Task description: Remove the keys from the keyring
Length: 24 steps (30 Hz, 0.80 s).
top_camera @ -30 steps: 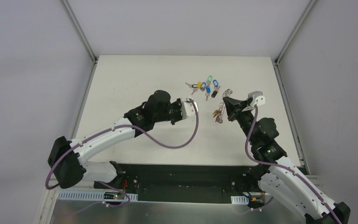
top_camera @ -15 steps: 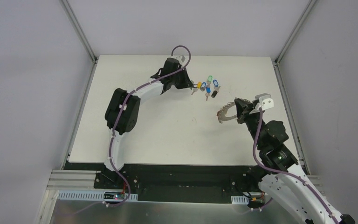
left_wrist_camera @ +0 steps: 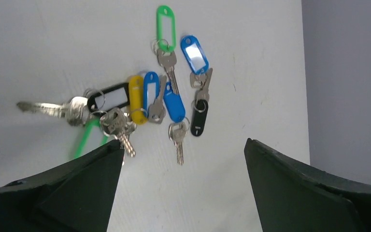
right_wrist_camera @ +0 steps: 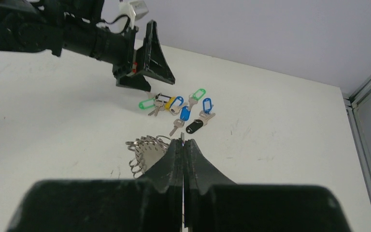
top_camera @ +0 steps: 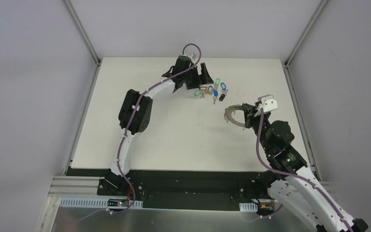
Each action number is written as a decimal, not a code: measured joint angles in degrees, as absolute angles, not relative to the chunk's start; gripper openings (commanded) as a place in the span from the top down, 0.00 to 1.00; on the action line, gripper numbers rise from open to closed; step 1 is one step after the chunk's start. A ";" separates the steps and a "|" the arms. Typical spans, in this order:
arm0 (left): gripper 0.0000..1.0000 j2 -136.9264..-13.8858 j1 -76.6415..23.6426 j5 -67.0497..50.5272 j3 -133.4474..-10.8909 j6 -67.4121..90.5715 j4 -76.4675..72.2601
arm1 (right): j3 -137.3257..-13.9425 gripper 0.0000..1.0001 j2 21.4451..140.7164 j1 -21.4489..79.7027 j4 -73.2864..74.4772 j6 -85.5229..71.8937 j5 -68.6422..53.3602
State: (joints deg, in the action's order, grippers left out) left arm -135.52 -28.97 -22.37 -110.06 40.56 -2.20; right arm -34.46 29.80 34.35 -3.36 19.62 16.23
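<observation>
The keyring (top_camera: 233,116), a flat grey ring fringed with thin wire loops (right_wrist_camera: 147,155), hangs above the table's right half. My right gripper (top_camera: 245,116) (right_wrist_camera: 182,141) is shut on its edge. A yellow-tagged key (left_wrist_camera: 135,99) (top_camera: 206,88) lies on the table in a cluster of keys (top_camera: 215,89) at the far middle. My left gripper (top_camera: 202,81) (left_wrist_camera: 183,141) hovers over the far left side of that cluster, jaws wide open and nothing between them. Its left finger (left_wrist_camera: 77,188) covers part of a green tag.
The cluster also holds keys with green (left_wrist_camera: 165,26), blue (left_wrist_camera: 194,48) and black (left_wrist_camera: 199,123) tags. The left arm (top_camera: 140,104) stretches across the table's left half to the far edge. Metal rails (top_camera: 297,111) border the white table (top_camera: 174,135).
The left arm swung from the table's middle out to the key cluster, and its jaws have now opened. The right gripper kept hold of the keyring, which turned flatter.
</observation>
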 measured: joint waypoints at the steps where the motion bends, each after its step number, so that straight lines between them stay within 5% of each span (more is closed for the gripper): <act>1: 0.01 -133.97 -28.93 -22.31 -108.99 40.01 -1.85 | -35.09 1.00 30.68 34.35 -2.24 19.59 15.79; 12: 0.01 -90.96 -24.10 -8.56 -81.08 36.73 11.22 | -43.51 1.00 43.16 34.35 6.28 17.76 4.95; 20: 0.01 -57.69 -21.41 3.57 -69.45 26.11 18.90 | -48.80 1.00 63.05 37.56 -6.22 9.47 -1.63; 21: 0.01 -55.81 -21.43 5.21 -69.28 24.03 19.70 | -52.51 0.95 68.05 39.05 -7.60 9.19 -1.67; 24: 0.01 -53.47 -21.39 10.98 -68.40 19.25 20.84 | -64.66 0.07 81.17 43.27 -11.40 8.16 -1.26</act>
